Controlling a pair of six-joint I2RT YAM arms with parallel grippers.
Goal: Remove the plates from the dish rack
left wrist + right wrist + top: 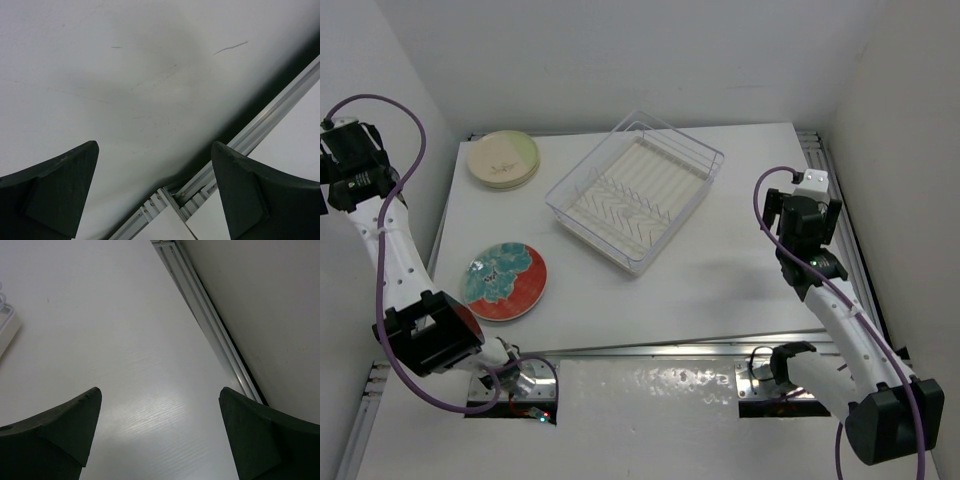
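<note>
White wire, the dish rack (638, 192) sits at an angle mid-table, and the plates lie out of it on the left side of the white table (720, 270): a stack of pale cream and green plates (504, 158) at the far corner, and a red-and-teal plate (505, 280) nearer the arms. Beyond the table's left edge, by the wall, the left gripper (155, 150) hangs spread wide, grasping nothing. The right gripper (160, 395) is likewise released over the table beside the right-hand rail (210, 325).
</note>
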